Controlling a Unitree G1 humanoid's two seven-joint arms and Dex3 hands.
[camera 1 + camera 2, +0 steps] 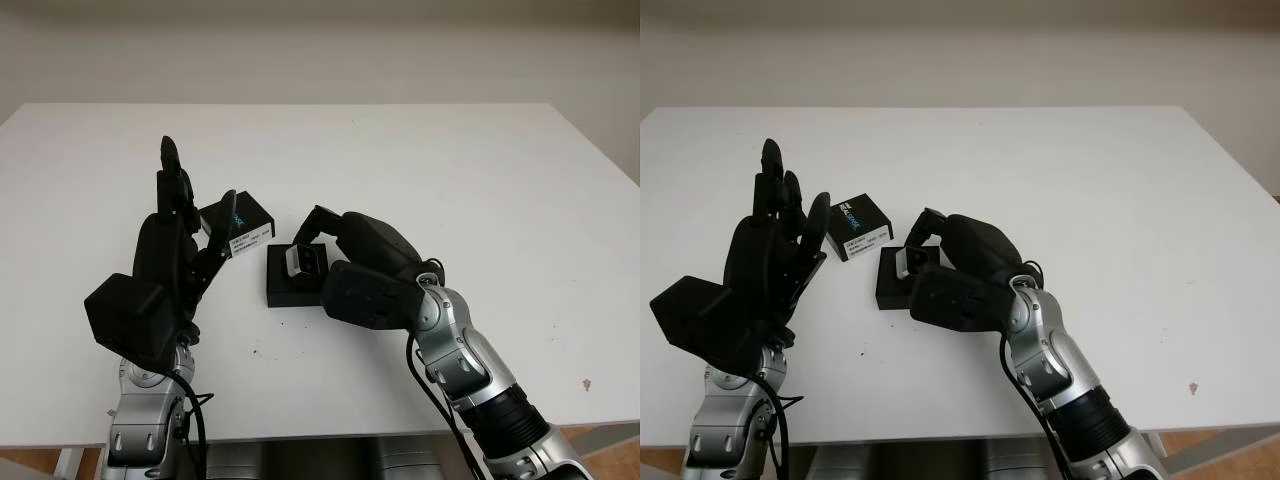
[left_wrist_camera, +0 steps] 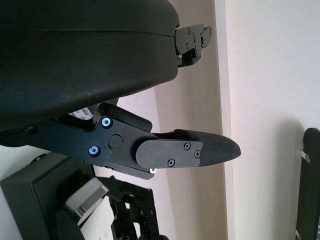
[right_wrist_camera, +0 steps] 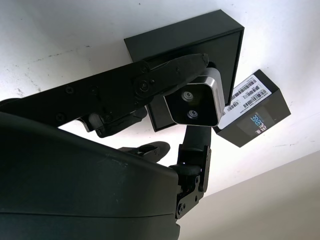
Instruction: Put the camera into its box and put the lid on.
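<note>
My right hand (image 1: 318,250) is shut on the small silver camera (image 1: 303,260), with fingers on both of its sides (image 3: 195,104). The camera is over the far part of the open black box (image 1: 283,292), near the table's middle; whether it touches the box I cannot tell. The box lid (image 1: 860,226), black with a white label, lies on the table just behind and left of the box. My left hand (image 1: 178,225) is open and raised upright to the left of the lid, apart from it.
The white table (image 1: 480,190) stretches wide to the right and behind the box. Its front edge runs just behind my forearms. A pale wall stands beyond the far edge.
</note>
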